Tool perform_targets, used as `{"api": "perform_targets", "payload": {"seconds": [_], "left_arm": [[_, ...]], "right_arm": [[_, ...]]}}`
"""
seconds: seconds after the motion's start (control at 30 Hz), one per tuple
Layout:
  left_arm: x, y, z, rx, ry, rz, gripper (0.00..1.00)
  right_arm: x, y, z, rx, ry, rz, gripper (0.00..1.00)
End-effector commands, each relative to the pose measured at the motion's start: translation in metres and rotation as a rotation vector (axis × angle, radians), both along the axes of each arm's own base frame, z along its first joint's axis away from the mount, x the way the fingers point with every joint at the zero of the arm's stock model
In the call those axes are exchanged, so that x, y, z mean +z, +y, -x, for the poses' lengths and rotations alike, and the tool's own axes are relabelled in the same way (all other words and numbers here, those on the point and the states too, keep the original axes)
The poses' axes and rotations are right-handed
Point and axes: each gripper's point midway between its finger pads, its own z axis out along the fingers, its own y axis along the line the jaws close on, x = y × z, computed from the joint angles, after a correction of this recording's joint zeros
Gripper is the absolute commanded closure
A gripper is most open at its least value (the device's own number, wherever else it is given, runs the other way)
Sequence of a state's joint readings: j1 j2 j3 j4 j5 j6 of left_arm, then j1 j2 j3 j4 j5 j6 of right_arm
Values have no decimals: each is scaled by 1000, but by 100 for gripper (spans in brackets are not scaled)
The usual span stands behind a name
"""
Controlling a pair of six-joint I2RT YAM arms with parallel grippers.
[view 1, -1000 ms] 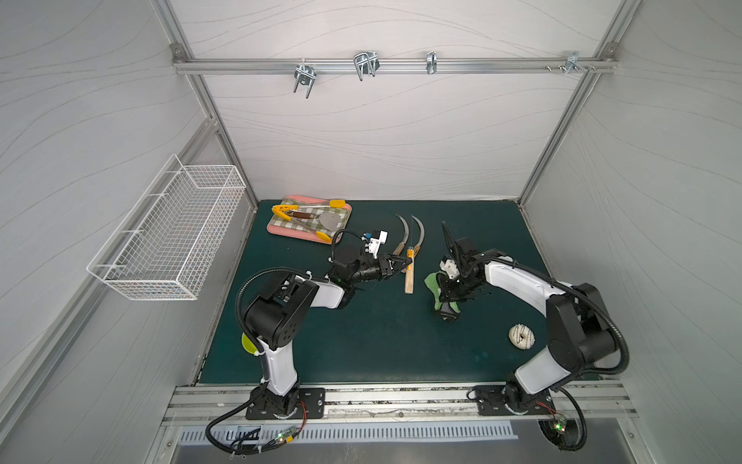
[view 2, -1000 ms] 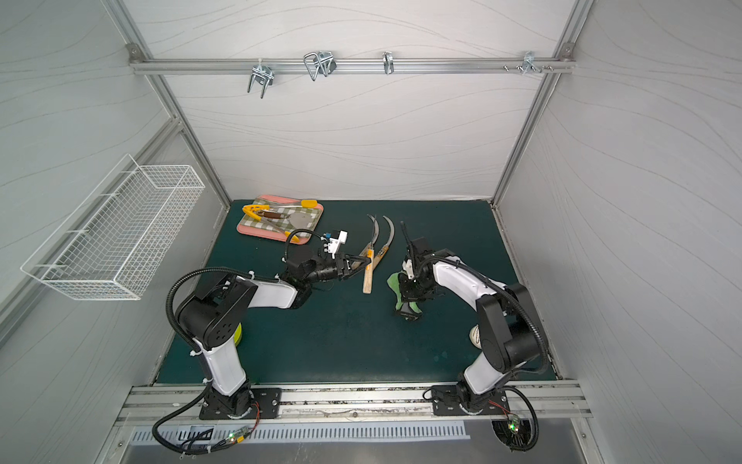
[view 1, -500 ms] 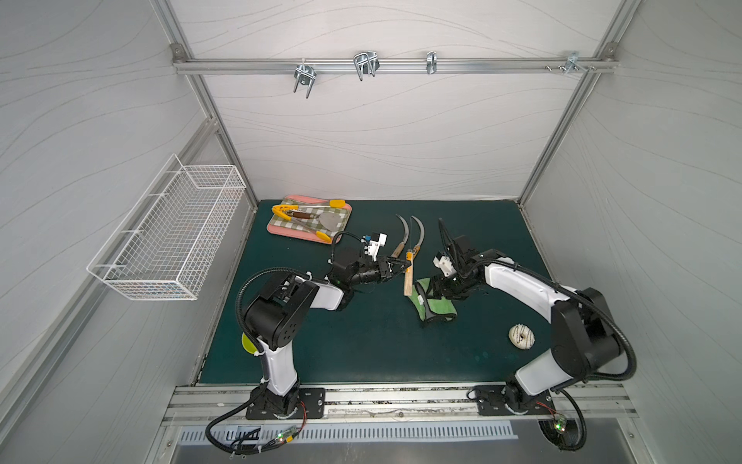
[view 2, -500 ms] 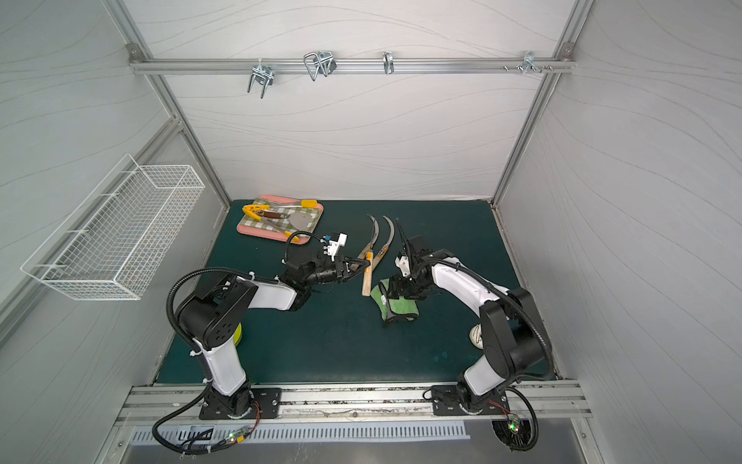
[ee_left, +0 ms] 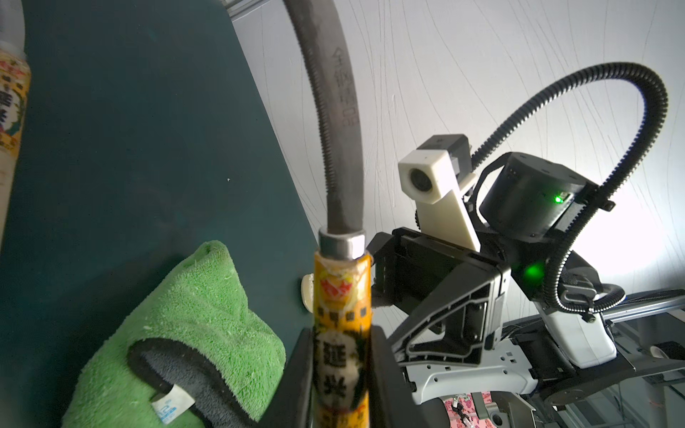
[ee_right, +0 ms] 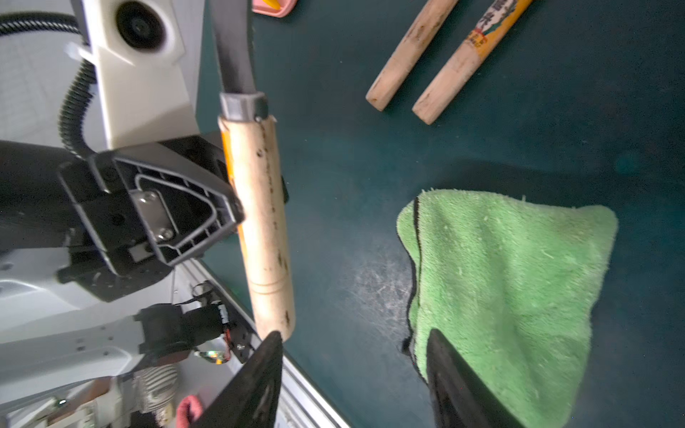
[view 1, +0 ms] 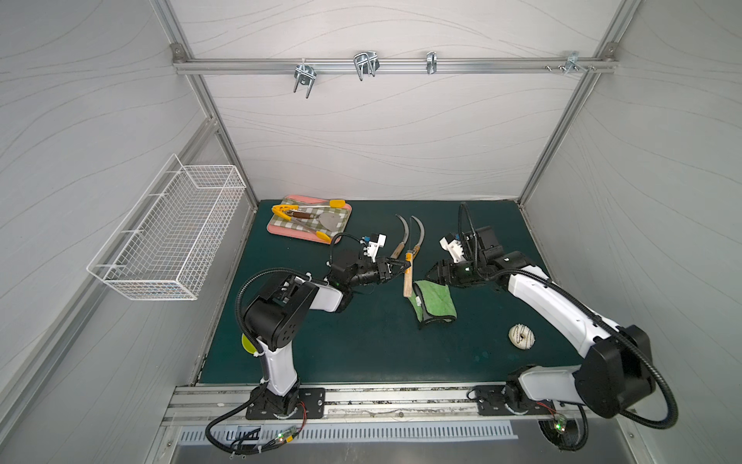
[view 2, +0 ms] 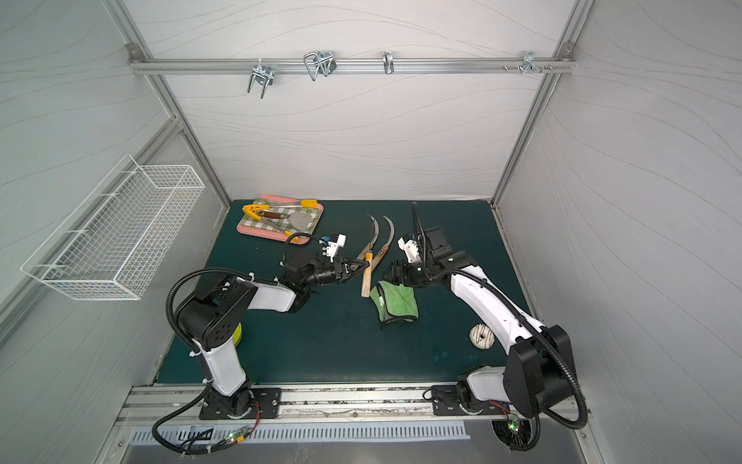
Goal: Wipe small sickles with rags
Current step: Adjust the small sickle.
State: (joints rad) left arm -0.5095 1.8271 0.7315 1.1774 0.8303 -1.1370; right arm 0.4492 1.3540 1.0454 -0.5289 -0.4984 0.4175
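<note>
green counter [view 1: 361, 353] carries the rag [view 1: 435, 301] loose just beside the butt of the sickle [view 1: 406, 283] that the left jaws clench by its handle, so the released right jaws should leave the rag lying and move left to the sickle.

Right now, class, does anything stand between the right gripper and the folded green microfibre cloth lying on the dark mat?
Nothing visible does. The right gripper is open at the edge of the folded green microfibre cloth. The wooden-handled sickle clamped in the left gripper passes beside the cloth, not across it.
</note>
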Motion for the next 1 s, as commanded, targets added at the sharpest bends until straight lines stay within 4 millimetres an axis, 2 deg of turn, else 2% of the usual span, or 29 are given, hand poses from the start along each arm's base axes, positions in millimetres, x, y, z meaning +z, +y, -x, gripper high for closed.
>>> {"api": "perform_targets", "payload": {"seconds": [0.0,0.43,0.67,0.77,0.83,0.87,0.97], "left_arm": [[32,-2,11,-38,-104,54,100],[28,-20,24,-72,-120,9,100],[29,-27,29,-87,-130,13,100],[29,-27,29,-87,-129,11,100],[28,-27,29,-88,-126,9,100],[28,-28,30,-88,-126,10,99],[28,-28,31,-84,-120,14,81]], "right_arm": [[26,20,-16,10,-17,-124,41],[25,43,-35,23,0,-155,45],[18,48,-36,26,22,-176,66],[19,48,-34,31,24,-185,79],[22,49,-33,33,17,-201,83],[24,49,-33,27,14,-208,84],[29,47,-34,-4,4,-226,87]]}}
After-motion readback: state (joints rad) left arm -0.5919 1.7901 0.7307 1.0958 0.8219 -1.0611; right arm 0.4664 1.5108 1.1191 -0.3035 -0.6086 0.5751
